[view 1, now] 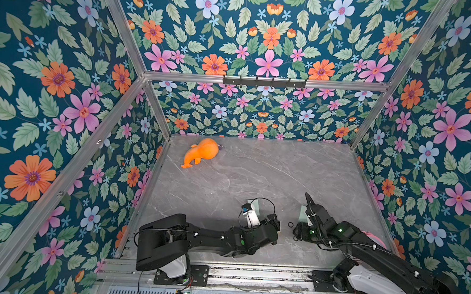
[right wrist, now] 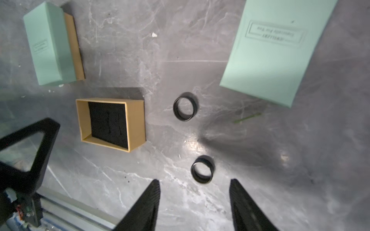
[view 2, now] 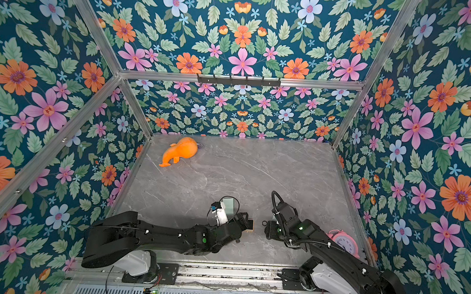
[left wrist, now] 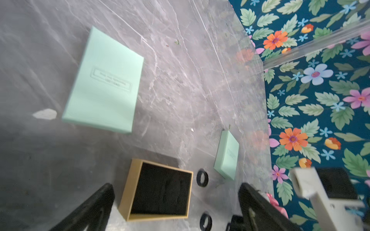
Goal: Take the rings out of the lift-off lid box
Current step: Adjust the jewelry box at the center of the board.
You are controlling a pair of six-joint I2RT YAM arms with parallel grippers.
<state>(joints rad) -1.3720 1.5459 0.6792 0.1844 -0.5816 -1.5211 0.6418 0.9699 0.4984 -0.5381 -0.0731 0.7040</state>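
Grey marble table (view 1: pixel 255 176), near edge. The mint-green lid (right wrist: pixel 276 50) is off, flat, and well apart from the kraft box base (right wrist: pixel 112 124). Both rings are out on the table beside the base: far ring (right wrist: pixel 185 109) and near ring (right wrist: pixel 202 170), lying flat and apart from each other.

R gripper (right wrist: pixel 195 192): jaws apart, empty, near ring just ahead of the tips. L gripper (left wrist: pixel 176 187): jaws wide apart, empty, hovering by the box base.

Step looks like let-go and retreat. To do it well, lift the R gripper straight up w/o closing and keep the tips off the near ring (a thin band prob. skids or rolls if clipped). Then check the foam: it's black on black, so can't tell if a slot holds another ring.

Views: the right wrist view gives both rings plus the foam slots. In a top view only one ring (view 1: pixel 290 224) shows, as a speck, and I can't tell which one. Only the top views show the orange plush toy (view 1: pixel 201 152), well apart; the pink clock (view 2: pixel 343 240) behind the R arm also shows in part in the left wrist view.
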